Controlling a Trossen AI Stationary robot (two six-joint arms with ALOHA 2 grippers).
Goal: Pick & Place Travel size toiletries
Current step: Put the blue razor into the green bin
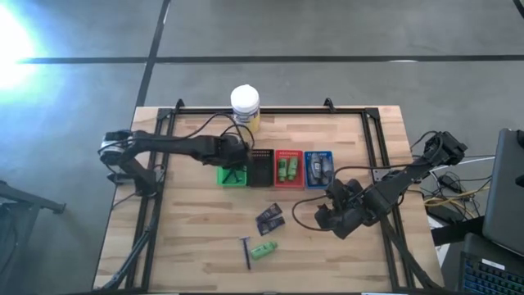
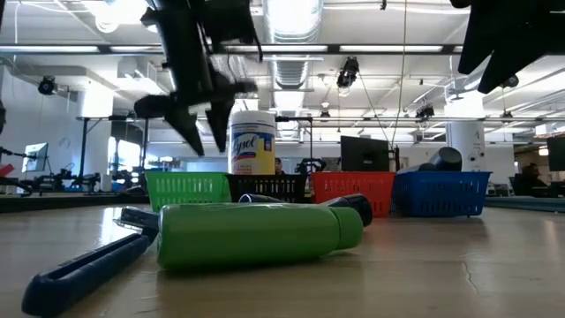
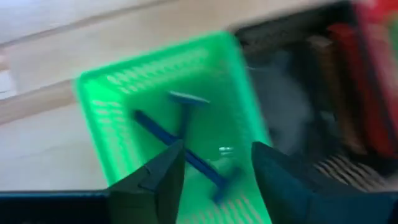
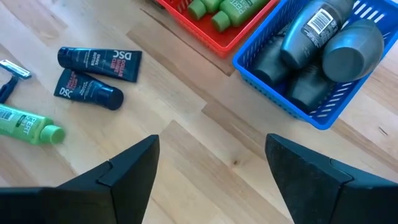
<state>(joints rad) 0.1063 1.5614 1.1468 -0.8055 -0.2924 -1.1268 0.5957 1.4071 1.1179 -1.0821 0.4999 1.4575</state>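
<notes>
My left gripper (image 3: 214, 180) hangs open above the green basket (image 1: 232, 174). Blue-handled razors (image 3: 180, 146) lie on the basket floor, and the fingers touch none of them. My right gripper (image 4: 211, 168) is open over bare wood near the table's right side (image 1: 323, 215). Two dark packets (image 4: 93, 71) lie side by side on the table (image 1: 270, 218). A green bottle (image 1: 264, 250) and a razor (image 1: 246, 250) lie toward the near edge. The low view shows this bottle (image 2: 256, 234) and razor (image 2: 88, 261) close up.
Four baskets stand in a row: green, black (image 1: 260, 168), red (image 1: 287, 166) with green bottles, blue (image 1: 318, 168) with grey tubes (image 4: 317, 28). A white-lidded yellow jar (image 1: 245, 106) stands behind them. A black frame (image 1: 270, 111) borders the table.
</notes>
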